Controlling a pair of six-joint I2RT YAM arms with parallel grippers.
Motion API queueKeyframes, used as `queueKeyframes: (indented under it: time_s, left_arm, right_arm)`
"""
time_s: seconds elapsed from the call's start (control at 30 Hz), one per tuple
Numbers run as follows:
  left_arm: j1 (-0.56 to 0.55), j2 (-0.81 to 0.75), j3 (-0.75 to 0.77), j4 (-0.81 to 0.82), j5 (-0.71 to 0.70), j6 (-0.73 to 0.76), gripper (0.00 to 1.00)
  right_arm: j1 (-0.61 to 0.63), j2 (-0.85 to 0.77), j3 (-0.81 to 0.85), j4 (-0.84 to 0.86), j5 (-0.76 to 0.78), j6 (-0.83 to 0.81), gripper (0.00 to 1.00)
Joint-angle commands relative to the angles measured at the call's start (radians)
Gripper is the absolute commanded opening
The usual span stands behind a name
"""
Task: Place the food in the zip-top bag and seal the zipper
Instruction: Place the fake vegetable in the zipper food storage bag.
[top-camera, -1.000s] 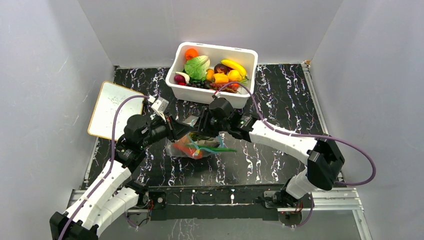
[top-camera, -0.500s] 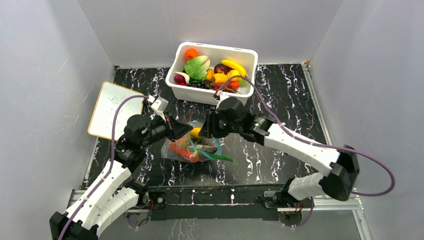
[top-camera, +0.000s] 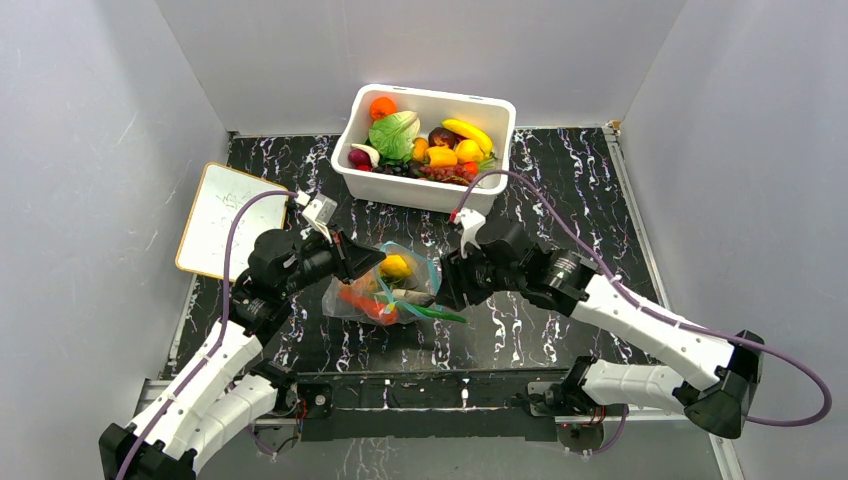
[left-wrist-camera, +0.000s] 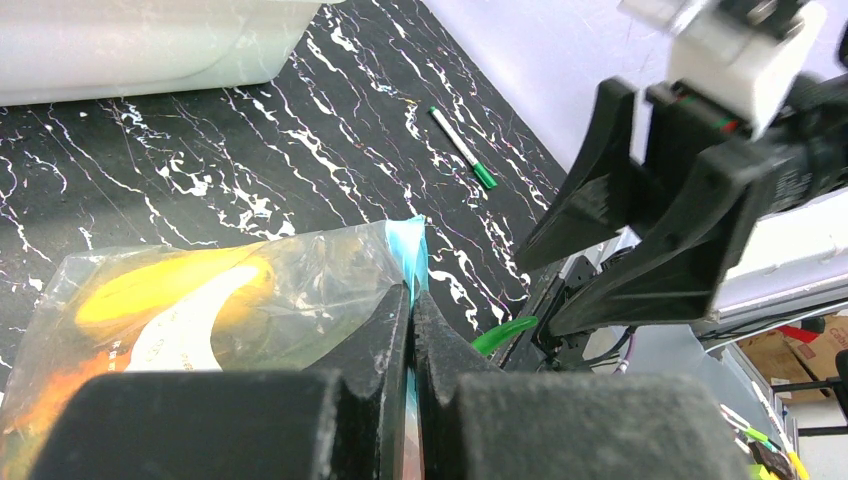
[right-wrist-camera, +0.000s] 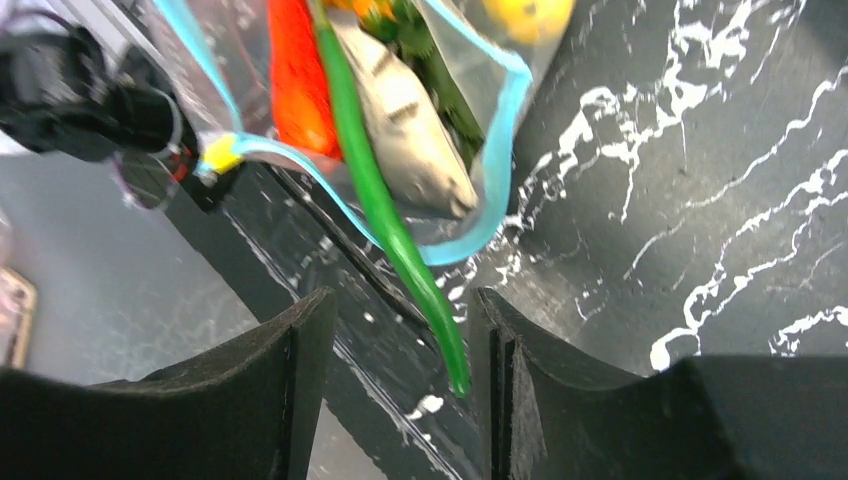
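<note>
Top external view, centre of the frame: the zip-top bag (top-camera: 365, 298) is held up over the dark marbled table (top-camera: 560, 200) below the white tub (top-camera: 430, 190). The left gripper (top-camera: 374, 262) is pinching the bag's upper edge, while the right gripper (top-camera: 447, 290) is hovering just to the bag's right, jaws parted and carrying nothing. Some food (top-camera: 396, 266) is showing through the plastic, but a long green pod (top-camera: 440, 313) is poking out of the mouth toward the lower right, its long axis running out under the right gripper. Left wrist view: the fingers are meeting flat on the teal zipper (left-wrist-camera: 408, 250) at the bag's corner in the lower middle, with yellow fruit sitting behind the film to the left. Right wrist view: the open jaws are framing the pod's tip at lower centre, and the zipper is looping open above it. The right arm looks nearer, and I'd guess the pod needs pushing back along its length before the strip can close.
</note>
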Motion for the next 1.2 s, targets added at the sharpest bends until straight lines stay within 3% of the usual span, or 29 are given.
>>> queueKeyframes:
  time_s: [0.0,0.2,0.47,0.5,0.57,0.83,1.17]
  left_arm:
    - [-0.003,-0.022,0.028,0.016,-0.009,0.011,0.0]
    - [-0.003,-0.025,0.034,0.008,-0.009,0.009,0.0]
    - [-0.003,-0.024,0.027,0.013,-0.009,0.008,0.0]
    - [-0.003,-0.025,0.028,0.013,-0.009,0.008,0.0]
    - [-0.003,-0.025,0.029,0.013,-0.009,0.009,0.0]
    - [-0.003,-0.024,0.033,0.017,-0.013,0.008,0.0]
    - [-0.003,-0.025,0.026,0.045,-0.004,-0.023,0.0]
  right_arm:
    - [0.003,0.018,-0.036,-0.011,-0.031,-0.072,0.49]
    - [0.003,0.067,-0.098,0.064,-0.07,-0.112,0.5]
    - [0.003,0.092,-0.154,0.084,-0.16,-0.105,0.41]
    - [0.003,0.092,-0.155,0.076,-0.162,-0.103,0.39]
    - [0.003,0.073,-0.144,0.073,-0.157,-0.078,0.24]
    - [0.003,-0.022,-0.11,0.117,-0.127,0.159,0.01]
    - [0.003,-0.011,-0.132,0.157,0.015,0.5,0.0]
